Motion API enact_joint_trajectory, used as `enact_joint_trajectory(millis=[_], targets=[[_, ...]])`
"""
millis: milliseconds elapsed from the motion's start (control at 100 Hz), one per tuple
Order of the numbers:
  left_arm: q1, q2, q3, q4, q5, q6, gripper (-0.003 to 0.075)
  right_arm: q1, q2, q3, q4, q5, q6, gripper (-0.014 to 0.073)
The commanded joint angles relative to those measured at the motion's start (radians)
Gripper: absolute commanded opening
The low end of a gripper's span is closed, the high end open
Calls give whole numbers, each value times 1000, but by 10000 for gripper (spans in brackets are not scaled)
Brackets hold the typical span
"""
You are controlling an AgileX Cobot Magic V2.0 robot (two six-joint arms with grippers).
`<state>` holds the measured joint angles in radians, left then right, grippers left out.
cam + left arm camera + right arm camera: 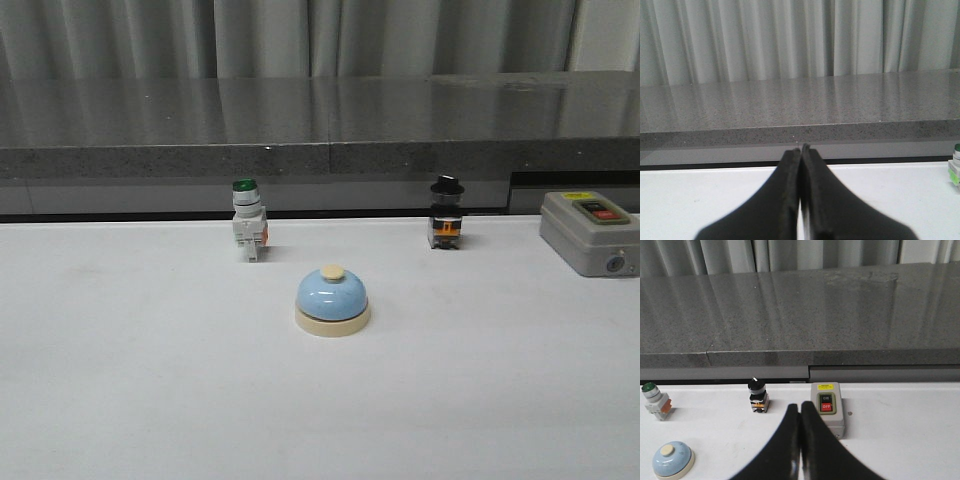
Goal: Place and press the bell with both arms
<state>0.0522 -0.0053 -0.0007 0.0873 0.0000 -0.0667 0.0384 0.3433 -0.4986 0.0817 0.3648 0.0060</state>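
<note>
While the white table took up most of the front view, both arms stayed out of it; the left gripper and right gripper each had their fingers pressed together on nothing. Grey box sat at 2 o'clock from the bell, green-capped switch at 11, black-knobbed switch at 1.

Bell before 2 switches (on table).

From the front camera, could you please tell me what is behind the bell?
Behind the bell stand a green-capped switch and a black-knobbed switch, then a grey ledge. The bell hides nothing.
</note>
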Motion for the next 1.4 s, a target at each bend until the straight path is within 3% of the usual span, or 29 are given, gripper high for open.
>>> enact_joint_trajectory(millis=[0, 740, 1250, 1390], targets=[[2, -28, 44, -9, -83, -5, -20, -9, -18, -20, -9, -60, -12, -60], [2, -28, 44, -9, -83, -5, -20, -9, -26, 3, -49, -74, -12, -60], [2, -28, 44, -9, -83, -5, -20, -9, -366, 413, -82, -330, 3, -60], [2, -28, 44, -9, -83, -5, -20, -9, -369, 481, -82, -357, 18, -60]])
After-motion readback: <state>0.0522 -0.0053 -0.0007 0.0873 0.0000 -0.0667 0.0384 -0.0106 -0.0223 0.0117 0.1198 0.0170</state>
